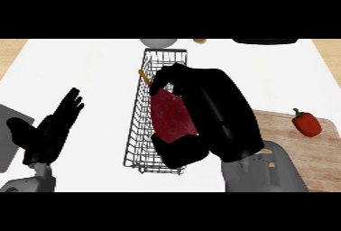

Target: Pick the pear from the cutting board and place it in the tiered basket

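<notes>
The pear (173,118) is dark red with a yellowish stem (142,75) pointing up and left. My right hand (223,113) is shut on it, fingers curled over its top end and thumb under its lower end. Hand and pear are over the wire tiered basket (135,135), which runs lengthwise down the middle of the white counter. Whether the pear touches the basket floor is hidden by the hand. The wooden cutting board (313,158) lies at the right edge. My left hand (50,131) rests open at the lower left, fingers straight.
A red bell pepper (306,122) lies on the cutting board. A grey bowl (158,42) and a dark object (265,41) sit at the counter's far edge. A grey slab (6,140) shows at the left edge.
</notes>
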You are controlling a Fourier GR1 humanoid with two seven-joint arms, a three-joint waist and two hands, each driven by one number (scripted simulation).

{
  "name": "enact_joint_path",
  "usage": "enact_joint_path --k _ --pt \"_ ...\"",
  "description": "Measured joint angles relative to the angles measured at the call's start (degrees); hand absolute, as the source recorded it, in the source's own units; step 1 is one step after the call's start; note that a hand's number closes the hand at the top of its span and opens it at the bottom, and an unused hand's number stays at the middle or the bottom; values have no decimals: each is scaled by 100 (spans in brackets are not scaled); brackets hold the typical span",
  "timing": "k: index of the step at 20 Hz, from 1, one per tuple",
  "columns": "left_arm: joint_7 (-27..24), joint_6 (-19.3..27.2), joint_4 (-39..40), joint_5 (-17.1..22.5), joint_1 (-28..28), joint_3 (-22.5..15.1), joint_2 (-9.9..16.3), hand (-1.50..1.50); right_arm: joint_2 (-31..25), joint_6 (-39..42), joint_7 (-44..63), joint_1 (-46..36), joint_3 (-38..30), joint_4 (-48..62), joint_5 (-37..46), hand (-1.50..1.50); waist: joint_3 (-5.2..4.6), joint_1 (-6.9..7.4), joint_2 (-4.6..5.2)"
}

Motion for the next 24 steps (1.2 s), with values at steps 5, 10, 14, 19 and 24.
enact_joint_path --k 5,10,14,19,24 --pt "-9 -115 24 57 -18 135 64 0 55 -331 -455 65 111 555 376 150 1 -2 2" --pt "-19 -127 98 -5 -89 113 5 0 71 -974 -753 -46 268 1249 684 150 2 6 6" --pt "53 -84 -24 -75 -32 18 -78 0 76 -1884 -912 -283 319 1789 716 150 2 46 13" --pt "48 -90 -55 -99 -31 46 -100 0 79 -2658 -970 -600 509 2360 427 -150 1 43 9" --pt "53 -158 -84 -92 -12 108 -74 0 75 -3005 -1067 -927 599 2817 262 -150 3 33 7"
